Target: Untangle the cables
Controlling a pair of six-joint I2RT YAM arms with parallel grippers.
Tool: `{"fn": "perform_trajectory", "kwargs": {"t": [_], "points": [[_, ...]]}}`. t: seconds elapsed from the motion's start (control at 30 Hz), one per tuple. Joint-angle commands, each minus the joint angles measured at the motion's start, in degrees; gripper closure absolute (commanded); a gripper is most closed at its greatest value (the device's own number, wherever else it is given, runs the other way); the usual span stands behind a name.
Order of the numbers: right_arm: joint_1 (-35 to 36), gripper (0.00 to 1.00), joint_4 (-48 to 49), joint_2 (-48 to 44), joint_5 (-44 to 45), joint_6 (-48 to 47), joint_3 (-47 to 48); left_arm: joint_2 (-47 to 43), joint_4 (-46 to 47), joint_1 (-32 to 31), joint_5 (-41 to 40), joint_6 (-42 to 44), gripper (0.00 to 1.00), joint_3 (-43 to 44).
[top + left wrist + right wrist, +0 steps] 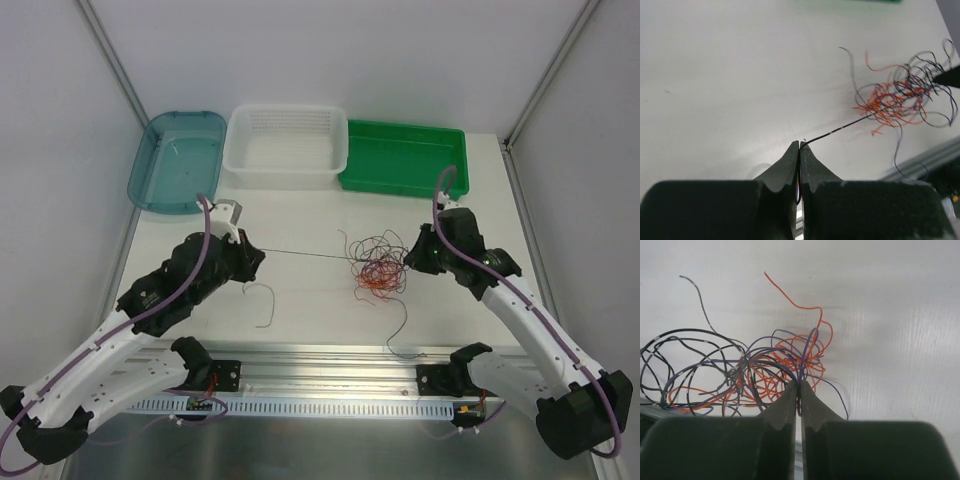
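Two grippers each held part of the cables (378, 270). The tangle of orange-red, black and purple-grey loops lay on the white surface (300, 215), right of centre and well short of the three containers along the far edge.

From the left wrist view I read the left gripper (800, 146) as clenched on a single black strand (840, 130), its jaws pressed together around it. Overhead, that strand ran as a straight line from the left gripper (256, 253) rightward into the tangle.

The right gripper (409, 258) sat at the right edge of the tangle. Its wrist view showed the right gripper (799, 388) clamped on a purple strand (807, 347), with an orange one beside it at the tips, and the other loops spread to the left.

One loose grey strand (270, 300) lay curved on the surface near the left arm, apart from the tangle.

At the far edge stood a teal tray (150, 165) on the left, a white basket (288, 172) in the middle and a green tray (400, 185) on the right.
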Motion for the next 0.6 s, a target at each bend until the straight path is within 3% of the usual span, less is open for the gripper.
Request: {"fn": "perform_trajectory", "kwargs": {"t": [0.0,0.13,0.17,0.27,0.33,0.47,0.57], "points": [[-8.21,0.94,-8.9,-2.52,8.25,-0.47,-2.59,-1.61,-12.64,3.75,-22.38,-3.96,1.0,7.39],[-9.72,0.69,-6.44,-3.58,1.58,-1.7,-1.36,-0.99,-13.62,7.09,-18.99,-4.4,1.0,8.72],[-9.37,0.55,-5.92,-3.23,-3.31,-2.57,-1.1,0.05,-12.75,7.09,-16.62,-4.49,1.0,8.81],[-4.65,0.38,-4.51,-2.7,-3.63,-4.59,0.57,2.95,-9.16,7.09,-6.96,-3.79,1.0,7.41],[0.53,0.35,-4.15,-2.88,-1.61,-5.04,1.54,3.84,-7.47,7.01,-1.69,-4.05,1.0,6.26],[5.21,0.28,-3.2,-4.28,4.2,-4.24,2.07,2.8,-6.32,7.09,-1.92,-5.28,1.0,4.41],[7.24,0.26,0.75,-5.42,-0.69,-4.16,0.93,1.91,-6.32,7.09,-2.19,-5.02,1.0,4.85]]}}
